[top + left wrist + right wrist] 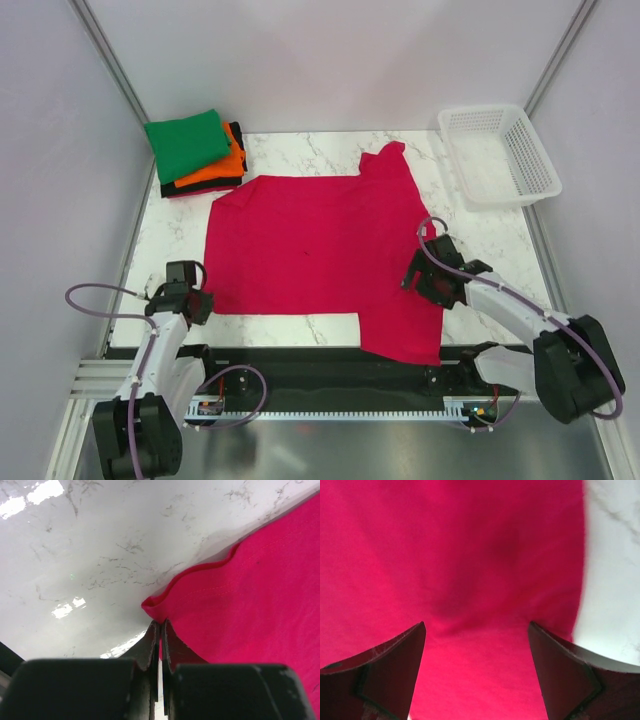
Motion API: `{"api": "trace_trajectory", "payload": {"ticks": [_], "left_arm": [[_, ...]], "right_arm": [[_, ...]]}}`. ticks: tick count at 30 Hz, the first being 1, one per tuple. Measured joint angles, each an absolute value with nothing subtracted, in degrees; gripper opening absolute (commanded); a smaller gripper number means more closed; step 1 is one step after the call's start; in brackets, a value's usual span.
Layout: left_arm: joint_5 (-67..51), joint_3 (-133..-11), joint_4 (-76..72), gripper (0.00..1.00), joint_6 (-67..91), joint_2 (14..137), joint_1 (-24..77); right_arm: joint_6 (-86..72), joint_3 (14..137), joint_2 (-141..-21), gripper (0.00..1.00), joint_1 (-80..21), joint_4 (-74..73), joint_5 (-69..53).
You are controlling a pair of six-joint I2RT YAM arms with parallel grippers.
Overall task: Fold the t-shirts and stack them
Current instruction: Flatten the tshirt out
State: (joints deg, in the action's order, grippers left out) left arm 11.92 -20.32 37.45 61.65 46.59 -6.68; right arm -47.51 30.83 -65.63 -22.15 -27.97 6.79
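Here the soft crimson-pink t-shirt (310, 250) lies flat on glossy marble table (300, 145), w/ folded tees (187, 138) stacked at far-left corner. The left gripper (160, 630) pinches its rolled hem corner; the right gripper (476, 625) hangs wide apart over the cloth.

Right gripper (476, 625) spread wide over crimson-pink shirt (445, 545); marble table (615, 570) strip along right edge.
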Motion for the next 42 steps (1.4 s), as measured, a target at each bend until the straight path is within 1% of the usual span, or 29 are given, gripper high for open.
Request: {"api": "trace_trajectory", "payload": {"ticks": [4,7,12,14,17,19,23,26,28,29,30,33,39,40,42], "left_arm": [[11.9,-19.8,36.4,0.02,61.6,45.9,-6.7],[11.9,-19.5,35.7,0.02,61.4,45.6,-6.7],[11.7,-19.3,35.3,0.02,61.1,45.3,-6.7],[11.5,-19.3,34.9,0.02,60.9,45.3,-6.7],[11.4,-19.3,34.5,0.02,60.6,45.3,-6.7],[11.3,-19.3,34.0,0.02,60.4,45.2,-6.7],[10.9,-19.0,33.6,0.02,60.3,45.1,-6.7],[10.4,-18.7,33.2,0.02,60.1,45.1,-6.7],[10.3,-18.7,33.0,0.02,59.9,45.0,-6.7],[10.3,-18.6,32.9,0.02,59.9,44.9,-6.7],[10.3,-18.6,32.8,0.02,59.9,44.9,-6.7],[10.3,-18.5,32.8,0.02,59.9,44.9,-6.7],[10.3,-18.4,32.8,0.02,59.9,44.9,-6.7],[10.3,-18.4,32.8,0.02,59.9,44.9,-6.7],[10.3,-18.4,32.8,0.02,59.9,44.9,-6.7]], "right_arm": [[-45.8,35.0,-73.3,0.93,-22.4,-25.1,5.9],[-43.9,40.3,-80.3,0.93,-22.4,-24.0,6.3],[-35.8,58.0,-97.8,0.94,-22.3,-24.4,7.0],[-33.1,62.2,-101.1,0.95,-22.3,-23.4,7.0],[-31.7,59.6,-97.1,0.96,-22.3,-24.1,9.1],[-32.5,56.0,-90.0,0.96,-22.3,-27.1,12.6],[-37.2,48.8,-71.4,0.9,-21.4,-32.3,18.6],[-40.3,44.6,-64.9,0.84,-19.2,-34.3,20.4],[-42.4,40.8,-63.3,0.82,-17.7,-35.9,21.1],[-43.3,39.1,-63.4,0.78,-17.2,-36.8,21.2],[-44.0,37.3,-63.6,0.77,-17.1,-37.4,21.0],[-45.6,32.9,-64.0,0.71,-17.1,-38.4,20.2],[-46.8,31.2,-64.9,0.56,-17.1,-37.4,17.6],[-46.8,30.9,-65.0,0.49,-17.1,-36.5,17.1],[-46.6,29.6,-65.3,0.41,-17.1,-34.9,15.8]]}}
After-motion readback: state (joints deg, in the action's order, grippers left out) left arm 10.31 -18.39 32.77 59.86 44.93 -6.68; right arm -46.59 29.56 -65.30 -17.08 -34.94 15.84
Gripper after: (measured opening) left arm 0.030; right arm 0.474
